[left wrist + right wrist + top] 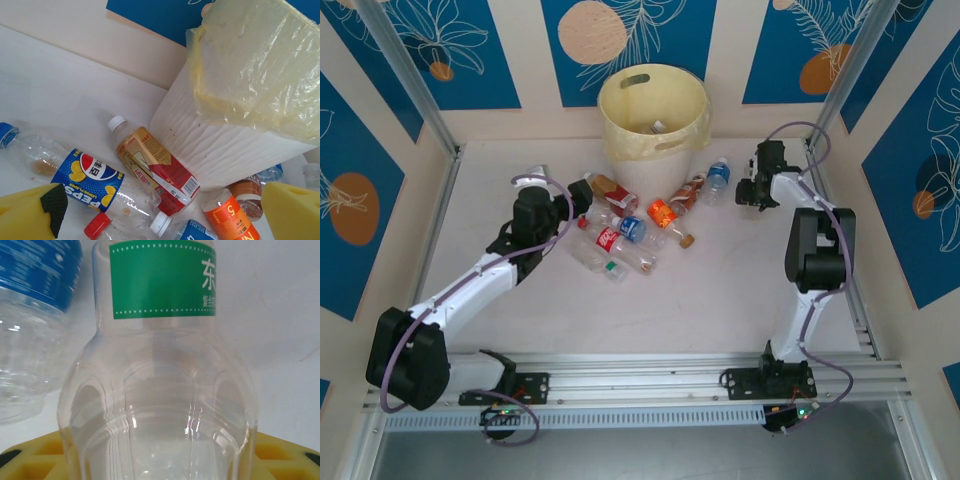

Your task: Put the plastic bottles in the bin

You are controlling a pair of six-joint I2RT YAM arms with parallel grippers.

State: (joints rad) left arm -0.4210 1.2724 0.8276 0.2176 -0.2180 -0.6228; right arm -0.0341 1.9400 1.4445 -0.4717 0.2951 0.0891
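picking under way, with most of the plastic bottles [630,235] loose on the table [720,300] and the bin [670,145] waiting at the far side.

the left pincer [160,205] hangs over the heap with its yellow pads [292,210] spread wide and nothing between them gripped. straight ahead of it, between the pads, lies a red-and-tan bottle [155,167] with a white cap. the pepsi bottle [90,177] sits toward its left pad and an orange-labelled bottle [230,217] toward its right pad. the ribbed wall of the bin rises just beyond, the red-and-tan bottle lying close beside its foot.

the right pincer [159,460] has a clear green-labelled bottle [160,390] standing between its fingers, very close to the camera, and a blue-labelled bottle [30,315] just to the left of that. whether the fingers press on the bottle or merely flank it cannot be told.

judged from this, the left arm is lining up a pick and the right is at the point of a grasp. the left calls for a descent onto one bottle, squarely across its body, clear of its neighbours, since thin crushed plastic may slip or skid. the right calls for a firm hold, a lift, then a carry above the bin's rim before letting go.
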